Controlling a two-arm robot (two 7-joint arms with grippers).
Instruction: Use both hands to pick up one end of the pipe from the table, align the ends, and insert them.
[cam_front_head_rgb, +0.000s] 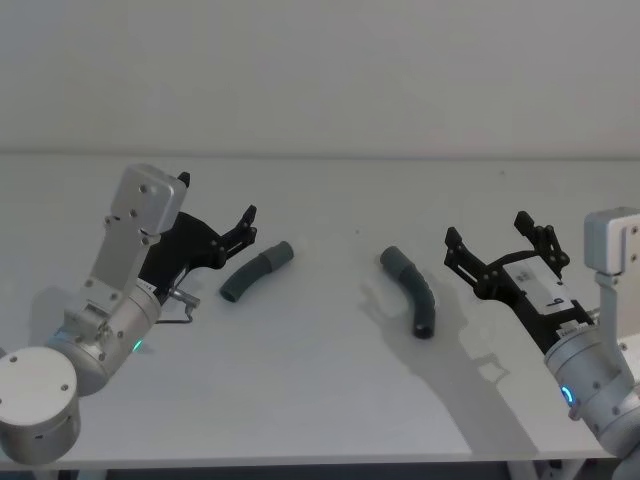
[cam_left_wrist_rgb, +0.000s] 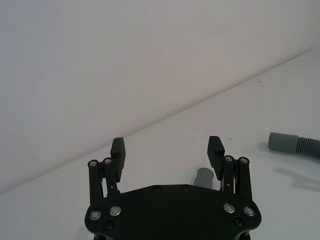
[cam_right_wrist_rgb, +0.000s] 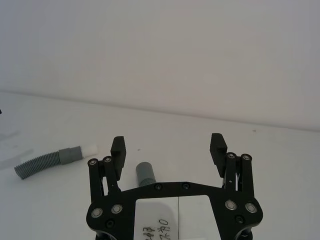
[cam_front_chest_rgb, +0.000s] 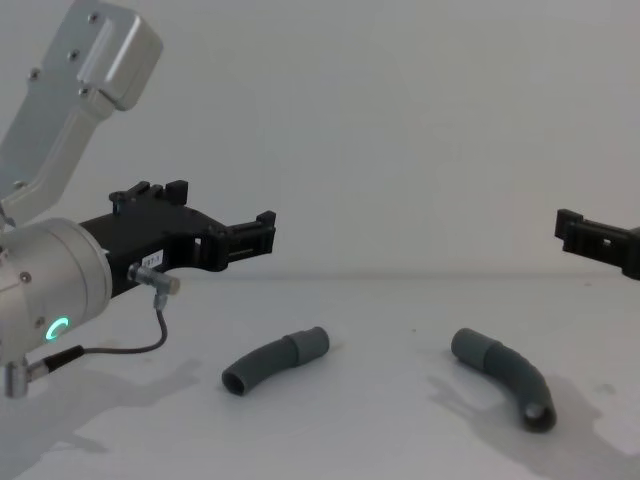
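Observation:
Two curved dark-grey pipe pieces lie apart on the white table (cam_front_head_rgb: 320, 400). The left piece (cam_front_head_rgb: 257, 272) (cam_front_chest_rgb: 275, 362) points its collared end toward the middle; in the right wrist view this piece (cam_right_wrist_rgb: 47, 161) shows a short white stub (cam_right_wrist_rgb: 90, 149). The right piece (cam_front_head_rgb: 411, 290) (cam_front_chest_rgb: 505, 385) lies right of centre. My left gripper (cam_front_head_rgb: 217, 200) (cam_front_chest_rgb: 225, 210) hovers open just left of and above the left piece, whose end (cam_left_wrist_rgb: 203, 177) shows under its fingers. My right gripper (cam_front_head_rgb: 488, 230) (cam_right_wrist_rgb: 168, 143) hangs open, to the right of the right piece (cam_right_wrist_rgb: 145, 173). Neither holds anything.
A thin grey cable (cam_front_chest_rgb: 150, 340) loops from the left wrist down near the table. A plain white wall rises behind the table's far edge. Open tabletop lies between the two pieces and in front of them.

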